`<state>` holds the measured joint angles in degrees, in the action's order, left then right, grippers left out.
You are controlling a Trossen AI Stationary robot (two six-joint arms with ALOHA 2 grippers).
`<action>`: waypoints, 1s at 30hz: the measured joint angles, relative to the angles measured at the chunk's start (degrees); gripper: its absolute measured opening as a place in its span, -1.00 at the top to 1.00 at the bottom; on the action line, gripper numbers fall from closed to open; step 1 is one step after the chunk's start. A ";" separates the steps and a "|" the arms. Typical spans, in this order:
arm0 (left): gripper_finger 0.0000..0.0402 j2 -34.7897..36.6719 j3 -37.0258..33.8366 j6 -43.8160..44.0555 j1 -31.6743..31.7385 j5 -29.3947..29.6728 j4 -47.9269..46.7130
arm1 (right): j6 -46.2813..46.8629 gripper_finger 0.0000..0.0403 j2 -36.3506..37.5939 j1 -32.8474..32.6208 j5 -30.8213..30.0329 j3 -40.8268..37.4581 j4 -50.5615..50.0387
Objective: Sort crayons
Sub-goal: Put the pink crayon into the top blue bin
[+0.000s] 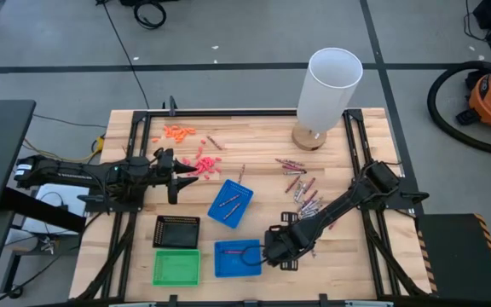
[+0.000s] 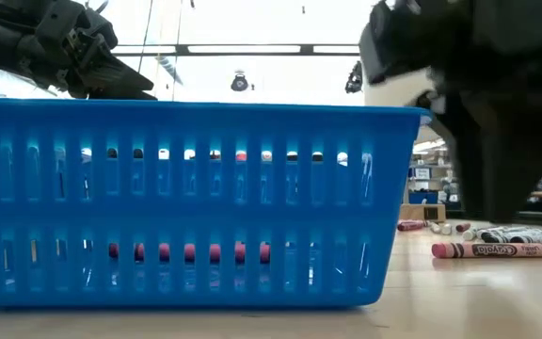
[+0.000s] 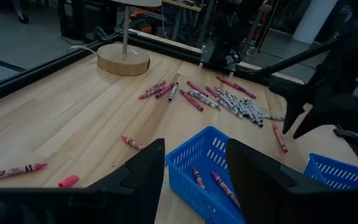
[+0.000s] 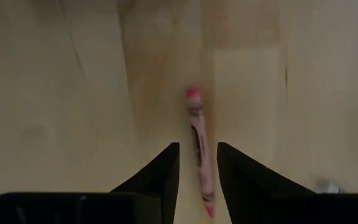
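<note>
At the front edge of the worktop [image 1: 254, 145] sit a green tray [image 1: 177, 267] and a blue tray [image 1: 227, 253] side by side. The right gripper [image 4: 197, 149] hangs low just beside the blue tray. Its jaws are parted, and one pink-red crayon [image 4: 197, 134] lies on the wood between them, released rather than clenched. Behind the green tray sits a black tray [image 1: 177, 231]. A second blue tray [image 1: 220, 211] farther in holds a few crayons. The left gripper [image 1: 173, 175] hovers near it with jaws partly open and empty. A loose scatter of red and grey crayons [image 1: 303, 194] lies right of centre. Pink and orange bits [image 1: 178, 132] lie toward the back left. A tall white tube [image 1: 331, 85] on a round wooden base stands at the back.
</note>
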<state>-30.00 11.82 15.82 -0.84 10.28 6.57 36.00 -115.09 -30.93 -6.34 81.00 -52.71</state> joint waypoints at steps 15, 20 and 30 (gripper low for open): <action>0.09 0.00 0.00 -0.11 0.02 0.00 0.06 | -1.27 0.55 1.00 2.19 4.21 -7.76 5.67; 0.09 0.00 0.00 -0.11 0.00 0.00 0.06 | -2.63 0.80 0.96 3.09 5.77 -8.64 6.90; 0.09 0.00 0.01 -1.34 0.02 0.00 0.00 | -7.20 0.81 3.80 6.67 3.05 -9.13 7.40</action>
<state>-30.00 11.83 14.47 -0.82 10.28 6.57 28.79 -111.29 -24.26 -3.30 71.88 -45.31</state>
